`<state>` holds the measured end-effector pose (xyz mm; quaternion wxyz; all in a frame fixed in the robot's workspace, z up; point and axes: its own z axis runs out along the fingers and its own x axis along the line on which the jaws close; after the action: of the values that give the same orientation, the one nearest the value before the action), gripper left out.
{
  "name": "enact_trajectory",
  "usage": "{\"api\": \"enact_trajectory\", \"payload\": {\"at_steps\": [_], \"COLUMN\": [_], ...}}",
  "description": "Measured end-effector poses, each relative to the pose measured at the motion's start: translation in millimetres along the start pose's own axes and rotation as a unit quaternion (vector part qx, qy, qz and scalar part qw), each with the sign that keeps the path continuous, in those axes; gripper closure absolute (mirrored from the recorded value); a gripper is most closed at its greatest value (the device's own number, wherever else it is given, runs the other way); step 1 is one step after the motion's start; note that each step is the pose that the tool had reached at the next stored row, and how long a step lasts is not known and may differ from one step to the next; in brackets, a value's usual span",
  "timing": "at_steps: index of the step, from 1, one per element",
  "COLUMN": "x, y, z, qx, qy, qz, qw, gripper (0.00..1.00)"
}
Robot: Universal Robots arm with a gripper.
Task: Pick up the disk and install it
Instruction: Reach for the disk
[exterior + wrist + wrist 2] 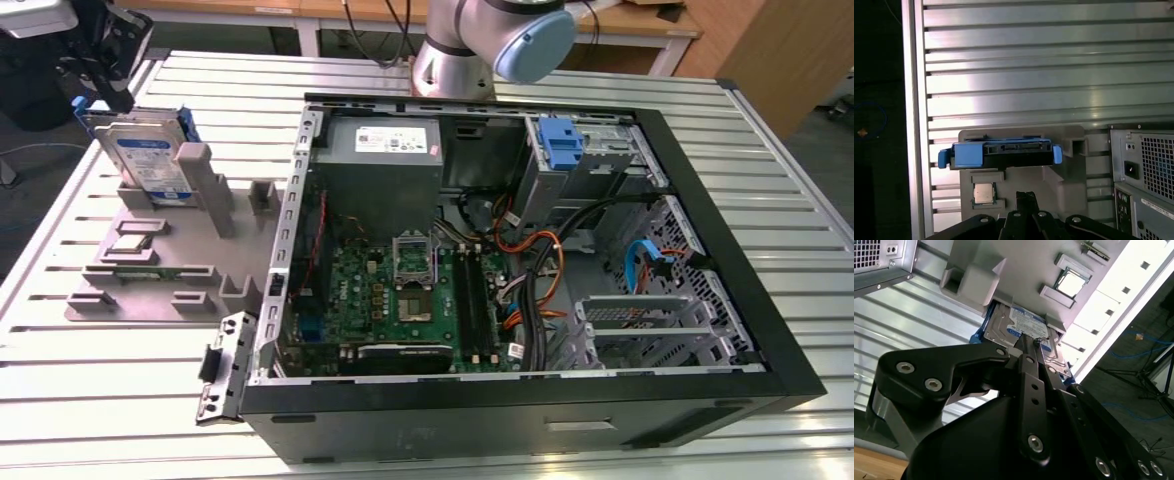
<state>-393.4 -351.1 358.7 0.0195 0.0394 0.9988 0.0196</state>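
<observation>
The disk, a silver drive with a white-and-blue label in a bright blue carrier, stands on edge in a grey fixture at the exterior view's left, outside the computer case. My gripper hangs just above its upper end, apart from it. In both wrist views the black fingers run together toward the disk, gripper shut with nothing in it. The disk's top edge and blue end tabs show in the first wrist view.
The open computer case lies in the middle of the slatted metal table. Inside are a grey power-supply box, a motherboard, cables, and an upright blue bracket in the bay. A processor chip rests in the fixture.
</observation>
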Motion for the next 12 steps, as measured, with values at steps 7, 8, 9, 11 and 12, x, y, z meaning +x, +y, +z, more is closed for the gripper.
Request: {"api": "enact_trajectory", "payload": {"at_steps": [7,8,9,11,12], "x": [1.6,1.8,2.0,2.2,2.3], "y": [19.0,21.2,23.4,25.5,25.9], "z": [2.7,3.4,4.0,4.9,5.4], "qx": [0.0217,0.0219,0.0219,0.0219,0.0218], "qy": [-0.0017,-0.0017,-0.0018,-0.0018,-0.0018], "qz": [-0.001,-0.001,-0.001,-0.001,-0.001], "qw": [0.9998,0.9998,0.9998,0.9998,0.9998], "gripper": [0.9,0.9,0.9,0.9,0.9]}}
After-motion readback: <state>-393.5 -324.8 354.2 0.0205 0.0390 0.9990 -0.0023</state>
